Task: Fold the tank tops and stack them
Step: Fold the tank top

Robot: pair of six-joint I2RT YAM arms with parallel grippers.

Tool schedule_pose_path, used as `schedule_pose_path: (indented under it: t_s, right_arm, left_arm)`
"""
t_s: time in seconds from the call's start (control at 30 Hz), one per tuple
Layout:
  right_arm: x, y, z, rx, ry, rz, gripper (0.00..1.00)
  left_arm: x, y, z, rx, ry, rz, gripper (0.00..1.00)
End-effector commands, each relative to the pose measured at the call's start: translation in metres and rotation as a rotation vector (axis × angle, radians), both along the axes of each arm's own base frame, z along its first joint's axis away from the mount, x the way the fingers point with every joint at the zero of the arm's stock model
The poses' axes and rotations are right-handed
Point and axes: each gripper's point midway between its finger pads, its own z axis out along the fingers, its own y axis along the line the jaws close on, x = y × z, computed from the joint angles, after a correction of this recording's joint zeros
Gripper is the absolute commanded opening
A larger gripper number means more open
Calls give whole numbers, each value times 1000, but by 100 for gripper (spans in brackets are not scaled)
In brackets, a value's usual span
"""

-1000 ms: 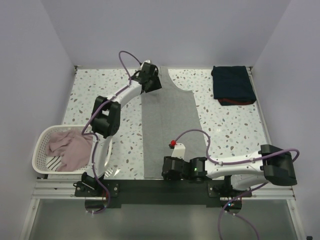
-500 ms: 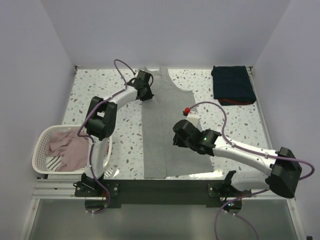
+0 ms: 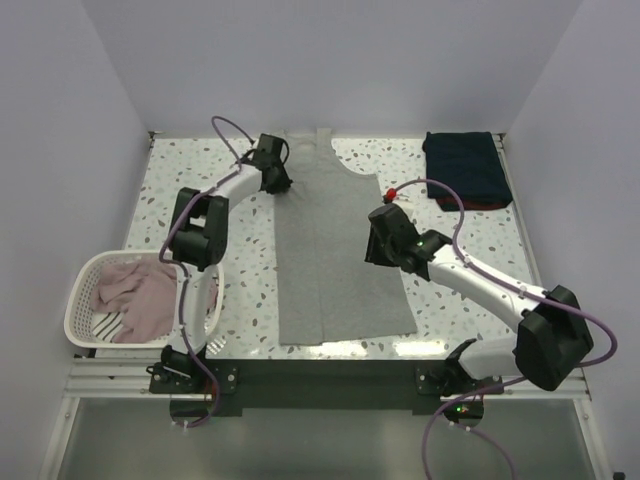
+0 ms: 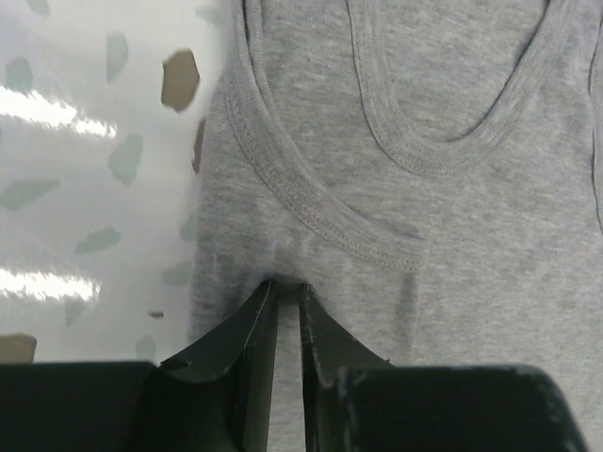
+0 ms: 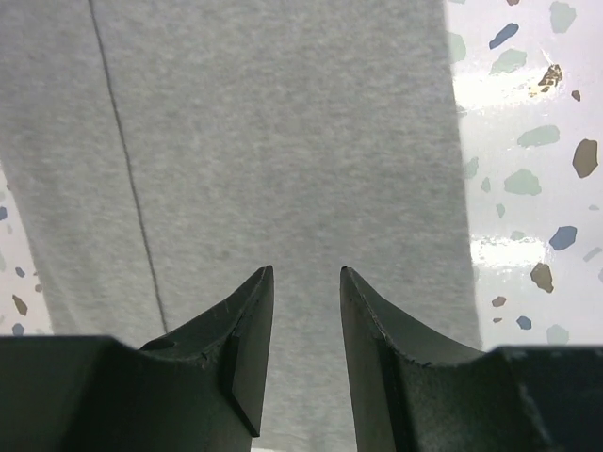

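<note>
A plain grey tank top (image 3: pixel 340 250) lies spread flat along the middle of the table, neck at the far end. My left gripper (image 3: pixel 278 178) is at its far left, shut on the cloth just below the left armhole; in the left wrist view (image 4: pixel 287 287) the jaws pinch a fold of the grey top (image 4: pixel 452 235). My right gripper (image 3: pixel 378 245) hovers open and empty over the top's right side; the right wrist view (image 5: pixel 306 273) shows grey cloth (image 5: pixel 283 141) between the jaws. A folded navy jersey (image 3: pixel 465 170) with dark red trim lies at the far right. Pale pinkish tops (image 3: pixel 135 295) fill the basket.
A white slotted basket (image 3: pixel 78 300) stands at the near left table edge. The speckled table (image 3: pixel 460 240) is walled on three sides. The arm bases sit on the black rail at the near edge.
The grey top has shifted slightly to the left. My left gripper has pulled its corner leftward. My right gripper has moved from the near edge up to the top's right side.
</note>
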Motion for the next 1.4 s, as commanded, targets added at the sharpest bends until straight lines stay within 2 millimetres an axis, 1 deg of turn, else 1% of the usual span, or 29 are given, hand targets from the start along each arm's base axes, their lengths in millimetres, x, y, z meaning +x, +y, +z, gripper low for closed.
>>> schedule_pose_path:
  t_s: [0.0,0.03,0.07,0.1,0.17,0.23,0.33,0.43,0.47,0.5,0.53,0.57,0.6,0.63,0.67,0.7,0.73,0.77,0.8,0.83,0.87,0.9,0.97,1.0,1.03,1.07,1.1,1.2,1.37]
  right_arm:
    - [8,6,3,4,-31,19,38]
    - [10,4,1,-8,-28,11,39]
    - [15,2,4,-16,-44,-1,39]
    - [20,-1,4,-23,-48,-12,39]
    - [32,-6,2,-40,-41,-27,39]
    - [50,-23,-1,-27,-24,-73,39]
    - [83,-38,-4,29,-14,-101,40]
    - [120,-38,-6,73,-6,-68,41]
    - [137,-36,6,72,-47,-46,42]
    - [151,-38,-11,58,-25,-44,43]
    - [171,-34,1,62,-64,-17,43]
    - [172,-38,-20,44,-22,-13,43]
    - [192,-39,-27,46,-21,-15,43]
    - [202,-36,-34,59,-13,-1,43]
    - [222,-30,-22,82,-51,17,43]
    - [232,-32,-24,88,-54,20,43]
    - [239,-31,-44,79,-27,30,43]
    - [255,-29,-34,69,-67,37,43]
    - [260,-33,-40,63,-44,33,43]
    - [264,-31,-52,67,-24,43,43]
    - [269,-31,-54,69,-29,47,43]
    - [279,-32,-46,70,-57,46,44]
    - [290,-29,-45,66,-77,57,44]
    - [295,-28,-45,65,-87,56,44]
    - [298,-28,-46,63,-89,56,44]
    - [302,-28,-55,59,-79,57,44]
    - [309,-27,-50,59,-98,58,44]
    - [317,-23,-57,57,-98,68,44]
    - [324,-25,-62,40,-99,69,43]
  left_arm:
    - [15,31,-22,75,36,-1,21]
    - [18,33,-23,87,37,-26,21]
    - [29,29,-22,76,25,-45,22]
    - [29,33,-25,84,49,-50,22]
    - [42,27,-14,74,11,-92,24]
    - [49,23,-6,65,-23,-105,31]
    - [54,10,19,25,-88,-141,39]
    - [52,-2,56,18,-158,-159,50]
    - [46,-1,76,23,-188,-152,51]
    - [44,-8,89,20,-221,-159,53]
    - [32,-12,107,23,-244,-154,53]
    - [28,-10,94,29,-219,-147,54]
    - [18,-21,123,12,-272,-161,54]
    - [9,-28,129,4,-278,-163,54]
    - [-9,-28,133,10,-272,-160,54]
    - [-23,-45,135,-5,-278,-188,53]
    - [-36,-54,134,-24,-269,-199,52]
    - [-60,-57,128,-33,-244,-221,52]
    - [-78,-75,126,-49,-243,-262,49]
    - [-92,-81,120,-56,-223,-278,48]
    - [-114,-82,97,-43,-172,-295,47]
    - [-134,-100,101,-58,-180,-341,46]
    - [-167,-106,77,-52,-121,-372,45]
    - [-184,-117,71,-53,-107,-407,44]
    - [-199,-117,57,-50,-71,-410,44]
    - [-208,-121,52,-50,-59,-421,44]
    - [-222,-133,51,-55,-61,-459,43]
    - [-247,-144,43,-15,-52,-502,43]
    - [-275,-143,22,46,19,-534,41]
